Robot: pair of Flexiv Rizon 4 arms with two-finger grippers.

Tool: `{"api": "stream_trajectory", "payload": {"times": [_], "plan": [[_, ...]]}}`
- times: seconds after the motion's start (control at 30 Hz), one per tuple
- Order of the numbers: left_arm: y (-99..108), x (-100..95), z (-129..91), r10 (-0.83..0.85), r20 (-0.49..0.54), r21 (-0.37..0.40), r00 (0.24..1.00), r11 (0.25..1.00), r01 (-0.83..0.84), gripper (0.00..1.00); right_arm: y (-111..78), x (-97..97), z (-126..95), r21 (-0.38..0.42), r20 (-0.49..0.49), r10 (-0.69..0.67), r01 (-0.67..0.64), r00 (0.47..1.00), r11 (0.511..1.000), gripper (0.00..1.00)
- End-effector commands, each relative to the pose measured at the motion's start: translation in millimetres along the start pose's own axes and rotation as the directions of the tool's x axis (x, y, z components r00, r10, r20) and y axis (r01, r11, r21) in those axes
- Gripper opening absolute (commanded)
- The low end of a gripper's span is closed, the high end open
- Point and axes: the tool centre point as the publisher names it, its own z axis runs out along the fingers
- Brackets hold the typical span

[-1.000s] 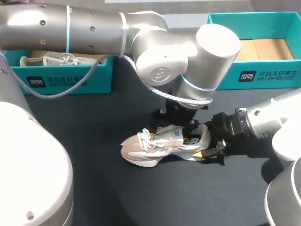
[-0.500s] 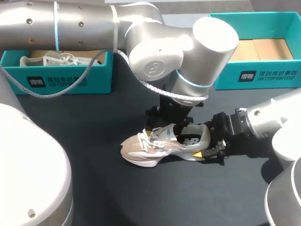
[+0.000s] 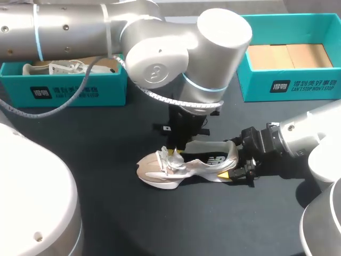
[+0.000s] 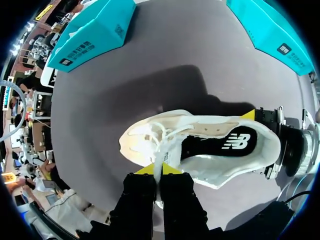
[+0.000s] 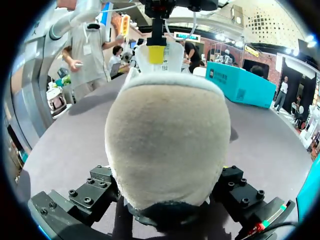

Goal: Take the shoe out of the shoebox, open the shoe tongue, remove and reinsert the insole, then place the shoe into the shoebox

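Head view: sneaker [image 3: 184,166] stands upright mid-table on the black table [image 3: 122,202], toe to the left, heel to the right. Left gripper [image 3: 176,149] points down over the lace area, and right gripper [image 3: 233,159] comes in low from the right at the heel. The empty right shoebox [image 3: 287,85] is at the far right, well apart from the sneaker, and is probably where it goes back. The left shoebox [image 3: 69,90] at the far left holds a second sneaker [image 3: 53,68]. Left wrist view: the left gripper's yellow tips are almost together, pinching the tongue [image 4: 159,162] between them. The tongue is drawn toward the toe so the collar gapes. The black insole [image 4: 220,145] is exposed and lies flat inside, not lifted yet. One yellow tip of the right gripper sits against the far side of the heel. Right wrist view: the heel [image 5: 167,145] fills the space between the right gripper's fingers, which are spread to heel width with one on each side, clamped on it. The tips themselves are hidden behind the heel here. My read is that the heel clamp is the anchor, so the tongue pull opens the shoe instead of dragging it. The step in hand looks like tongue opening, with the insole pull next. The risk is the tongue slipping out of such a thin pinch.
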Motion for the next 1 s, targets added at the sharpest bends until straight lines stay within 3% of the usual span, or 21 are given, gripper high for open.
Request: {"api": "stream_trajectory", "payload": {"times": [0.03,0.17,0.33,0.6,0.7,0.83,1.0], "plan": [[3,-16.3,2,-0.129,-0.006,0.008,0.992,0.992,0.129,0.0,0.3,0.6,2,0.003,0.002,0.0,0.0,1.0,1.0,0.0],[4,-27.1,6,-0.157,0.013,0.0,0.987,0.988,0.157,0.0,0.3,0.6,2,0.003,0.002,0.0,0.0,1.0,1.0,0.0],[1,-36.4,25,-0.198,0.107,0.012,0.974,0.98,0.198,0.0,0.3,0.6,2,0.003,0.002,0.0,0.0,1.0,1.0,0.0],[1,-38.7,55,-0.23,0.198,-0.003,0.953,0.972,0.235,0.0,0.3,0.6,2,0.003,0.002,0.0,0.0,1.0,1.0,0.0],[2,-40.7,65,-0.234,0.194,-0.034,0.953,0.969,0.245,0.11,0.3,0.6,2,0.003,0.002,0.0,0.0,1.0,1.0,0.0],[1,-47.6,73,-0.256,0.201,-0.05,0.946,0.961,0.271,0.15,0.3,0.6,2,0.003,0.002,0.0,0.0,1.0,1.0,0.0],[0,-59.9,74,-0.282,0.207,-0.06,0.937,0.952,0.3,0.49,0.3,0.6,2,0.003,0.002,0.0,0.0,1.0,1.0,0.0]]}}
